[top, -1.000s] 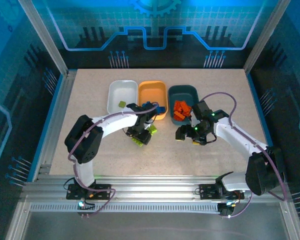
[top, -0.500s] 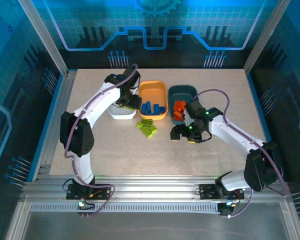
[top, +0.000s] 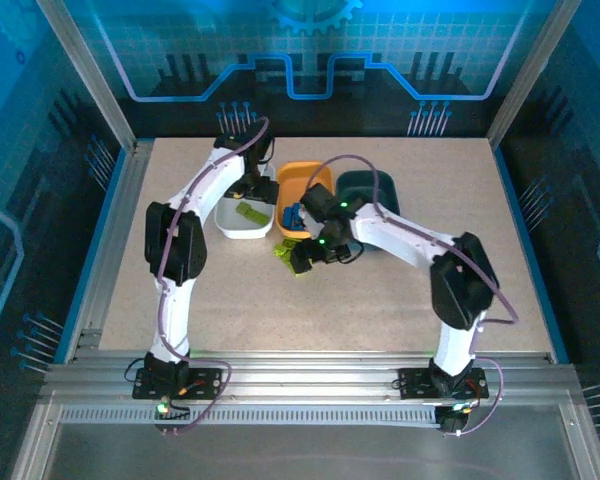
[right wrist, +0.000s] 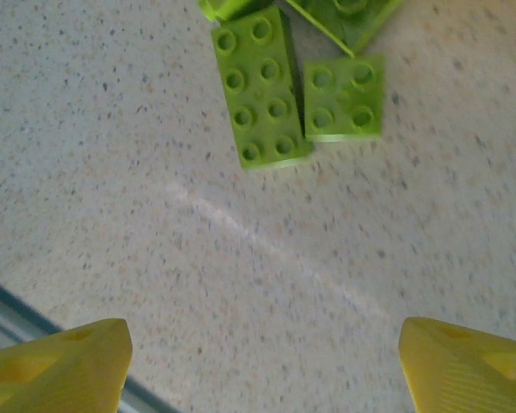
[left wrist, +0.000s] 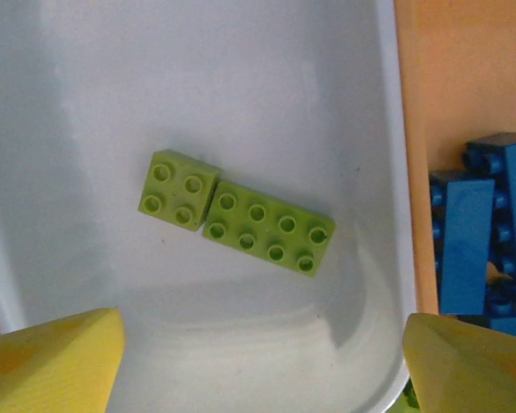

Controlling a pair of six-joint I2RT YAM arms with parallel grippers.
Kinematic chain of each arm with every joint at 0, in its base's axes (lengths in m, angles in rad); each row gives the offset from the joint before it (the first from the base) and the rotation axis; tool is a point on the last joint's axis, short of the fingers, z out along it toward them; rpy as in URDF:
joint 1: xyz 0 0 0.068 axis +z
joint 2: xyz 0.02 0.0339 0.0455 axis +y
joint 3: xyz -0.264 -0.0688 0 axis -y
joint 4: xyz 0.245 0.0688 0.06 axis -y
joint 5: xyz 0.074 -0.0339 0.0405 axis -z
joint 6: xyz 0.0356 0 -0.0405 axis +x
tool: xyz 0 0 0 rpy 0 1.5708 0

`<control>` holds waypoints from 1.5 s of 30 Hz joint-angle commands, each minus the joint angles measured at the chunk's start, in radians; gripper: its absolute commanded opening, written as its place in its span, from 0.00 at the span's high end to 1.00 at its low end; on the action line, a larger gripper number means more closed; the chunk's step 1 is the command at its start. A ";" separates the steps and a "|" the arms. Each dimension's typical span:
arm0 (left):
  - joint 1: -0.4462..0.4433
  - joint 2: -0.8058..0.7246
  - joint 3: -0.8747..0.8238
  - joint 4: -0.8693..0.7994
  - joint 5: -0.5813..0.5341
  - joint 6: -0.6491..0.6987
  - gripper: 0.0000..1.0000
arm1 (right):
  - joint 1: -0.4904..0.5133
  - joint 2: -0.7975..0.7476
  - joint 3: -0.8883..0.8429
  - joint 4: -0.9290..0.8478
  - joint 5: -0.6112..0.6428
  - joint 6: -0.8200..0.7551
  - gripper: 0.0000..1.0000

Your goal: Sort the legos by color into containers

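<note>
**Both pincers spread wide over lime bricks**

We see the left pincer hanging empty, fingers apart, over the white tray. In the tray a square lime brick touches a long lime brick, with open floor around them. Next door, blue bricks crowd the orange tray. The right pincer, also spread and empty, hovers above bare counter. Loose lime bricks lie just ahead of it. The teal tray sits beyond, partly behind the right arm.
</note>
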 commanded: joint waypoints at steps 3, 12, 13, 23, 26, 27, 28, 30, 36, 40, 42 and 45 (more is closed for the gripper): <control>0.001 -0.121 -0.020 -0.048 0.053 -0.061 0.12 | 0.025 0.140 0.139 -0.022 0.033 -0.115 0.23; 0.002 -0.410 -0.314 0.037 0.125 -0.174 0.11 | 0.048 0.320 0.319 -0.044 0.057 -0.151 0.38; 0.002 -0.444 -0.341 0.046 0.135 -0.187 0.11 | 0.049 0.336 0.333 -0.048 0.062 -0.152 0.38; 0.002 -0.659 -0.579 0.061 0.180 -0.253 0.10 | 0.049 0.428 0.396 -0.076 0.087 -0.151 0.44; 0.001 -0.676 -0.594 0.050 0.178 -0.250 0.09 | 0.051 0.428 0.377 -0.078 0.098 -0.148 0.45; 0.001 -0.681 -0.598 0.050 0.177 -0.250 0.09 | 0.052 0.424 0.366 -0.078 0.108 -0.146 0.45; 0.001 -0.683 -0.602 0.050 0.177 -0.249 0.09 | 0.052 0.422 0.358 -0.078 0.112 -0.147 0.46; 0.001 -0.688 -0.611 0.055 0.178 -0.253 0.09 | 0.056 0.419 0.344 -0.083 0.125 -0.150 0.47; 0.001 -0.696 -0.630 0.069 0.181 -0.264 0.08 | 0.092 0.390 0.289 -0.070 0.182 -0.167 0.57; 0.001 -0.702 -0.642 0.071 0.178 -0.265 0.07 | 0.125 0.380 0.265 -0.067 0.235 -0.171 0.58; 0.001 -0.706 -0.648 0.072 0.176 -0.266 0.07 | 0.131 0.376 0.253 -0.065 0.249 -0.164 0.60; 0.001 -0.713 -0.655 0.069 0.173 -0.269 0.07 | 0.137 0.350 0.223 -0.052 0.266 -0.146 0.71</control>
